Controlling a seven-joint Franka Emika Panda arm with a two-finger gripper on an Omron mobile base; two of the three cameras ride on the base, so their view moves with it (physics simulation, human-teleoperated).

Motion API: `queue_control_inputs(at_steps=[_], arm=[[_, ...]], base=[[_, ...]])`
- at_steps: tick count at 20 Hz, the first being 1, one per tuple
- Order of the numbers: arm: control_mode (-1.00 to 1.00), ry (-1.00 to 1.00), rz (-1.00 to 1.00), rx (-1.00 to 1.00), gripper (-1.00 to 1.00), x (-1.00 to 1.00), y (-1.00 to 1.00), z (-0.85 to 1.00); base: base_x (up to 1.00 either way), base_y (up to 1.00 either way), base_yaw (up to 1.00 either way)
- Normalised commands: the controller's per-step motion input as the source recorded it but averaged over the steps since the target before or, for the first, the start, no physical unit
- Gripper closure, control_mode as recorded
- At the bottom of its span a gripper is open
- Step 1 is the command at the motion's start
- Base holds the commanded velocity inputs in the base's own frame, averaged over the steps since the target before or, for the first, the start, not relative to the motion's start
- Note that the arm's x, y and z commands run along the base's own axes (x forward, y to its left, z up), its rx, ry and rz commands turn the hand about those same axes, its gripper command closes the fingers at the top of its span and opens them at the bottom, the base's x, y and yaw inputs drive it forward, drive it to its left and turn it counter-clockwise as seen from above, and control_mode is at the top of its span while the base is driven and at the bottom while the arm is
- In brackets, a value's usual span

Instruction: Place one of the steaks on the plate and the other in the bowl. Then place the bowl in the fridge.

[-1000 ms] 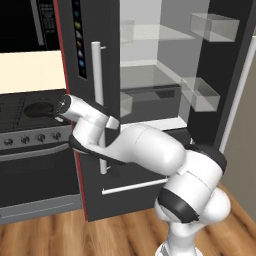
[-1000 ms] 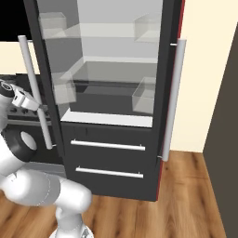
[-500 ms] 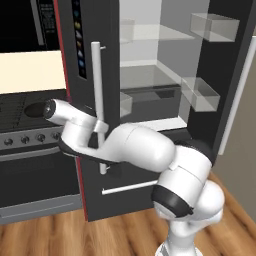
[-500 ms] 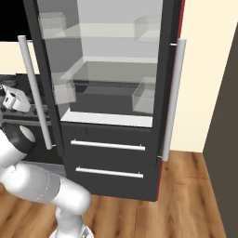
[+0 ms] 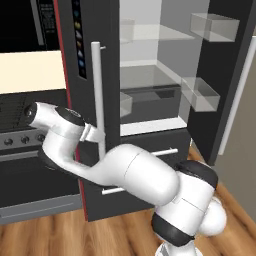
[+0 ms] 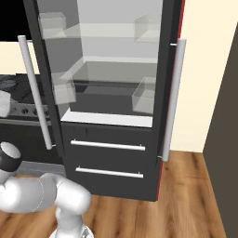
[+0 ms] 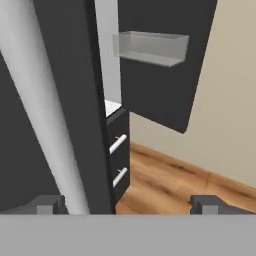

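Fridge stands open over wood floor, beside stove.

The fridge runs off the top edge of both base views, so its upper shelves are cut short. In the left base view the arm covers the lower drawers at centre — just a bit of each handle shows. The oven at the left edge is cropped. In the hand view the silver bar handle leaves the frame at upper left — its ends are unseen.
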Motion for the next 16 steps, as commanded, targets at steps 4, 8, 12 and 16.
queue_control_inputs(at_steps=[4,8,12,16], arm=[[-1.00,0.00,0.00,0.20,-1.00,-1.00,-0.90,0.13],[-1.00,0.00,0.00,0.53,-1.00,-0.85,-1.00,-0.47],[-1.00,0.00,0.00,0.63,-1.00,-0.54,-1.00,-0.27],[-1.00,0.00,-0.17,0.57,-1.00,-0.13,-1.00,-0.49]], base=[[0.00,0.00,0.00],[0.00,0.00,0.00],[0.00,0.00,0.00],[0.00,0.00,0.00]])
